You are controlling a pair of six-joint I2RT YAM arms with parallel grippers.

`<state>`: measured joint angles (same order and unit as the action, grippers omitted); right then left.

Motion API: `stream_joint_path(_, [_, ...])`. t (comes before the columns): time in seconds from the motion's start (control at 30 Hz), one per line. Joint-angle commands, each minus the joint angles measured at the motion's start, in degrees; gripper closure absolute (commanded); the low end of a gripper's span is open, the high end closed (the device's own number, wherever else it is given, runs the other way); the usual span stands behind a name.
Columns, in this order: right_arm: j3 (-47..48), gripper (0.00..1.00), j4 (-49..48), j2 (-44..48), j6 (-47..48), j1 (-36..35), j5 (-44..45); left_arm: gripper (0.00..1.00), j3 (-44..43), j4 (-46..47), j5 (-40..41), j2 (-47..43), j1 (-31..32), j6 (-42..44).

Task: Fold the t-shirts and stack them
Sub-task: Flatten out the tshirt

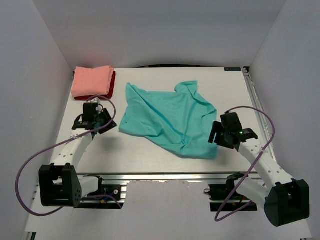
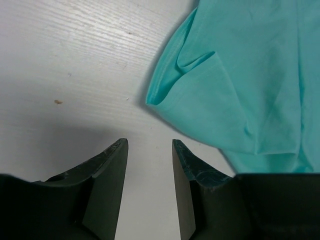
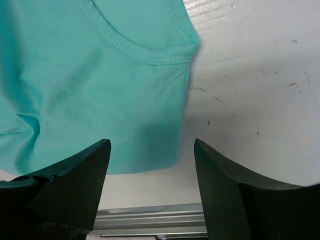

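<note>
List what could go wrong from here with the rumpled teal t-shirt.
The teal t-shirt lies creased with edges doubled over, so a pinch might catch two layers and fold crooked. The left end effector sits open over bare table beside the shirt's edge; closing there would likely miss the cloth.

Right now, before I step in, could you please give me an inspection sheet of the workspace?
Surface: white table, lightly scuffed.
Job's things: teal t-shirt rumpled, unfolded, centre; salmon-pink t-shirt folded atop dark red t-shirt, far left corner.
Clutter: nothing seen.
Pincers: left pincer open above bare table beside the teal edge; right pincer open over its near right corner.
Cables: purple cables loop at both arms.
Surroundings: plain white walls.
</note>
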<state>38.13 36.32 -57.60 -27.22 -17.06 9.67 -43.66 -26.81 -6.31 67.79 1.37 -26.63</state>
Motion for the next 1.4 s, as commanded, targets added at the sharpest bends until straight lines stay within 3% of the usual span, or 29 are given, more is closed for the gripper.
stream_joint_path(0.0, [0.1, 0.26, -0.5, 0.1, -1.9, 1.1, -0.7, 0.48, 1.1, 9.7, -1.9, 0.8, 1.3, -3.3])
stream_joint_path(0.33, [-0.1, 0.26, -3.4, -2.5, -1.3, 4.4, -3.2, 0.49, 0.0, 11.6, 3.7, 10.2, 7.8, -3.1])
stream_joint_path(0.73, [-0.2, 0.26, -4.1, -3.6, 0.5, 6.2, -3.8, 0.44, 0.5, 8.8, 14.7, 10.8, 8.5, -1.8])
stream_joint_path(1.27, [-0.2, 0.26, -5.0, -4.5, 1.6, 7.5, -4.4, 0.45, 1.6, 18.3, 8.3, 19.8, 8.7, -4.2])
stream_joint_path(1.37, [-0.4, 0.26, -4.9, -4.4, 1.6, 7.7, -4.3, 0.58, 2.0, 20.3, 6.8, 20.9, 8.7, -5.1])
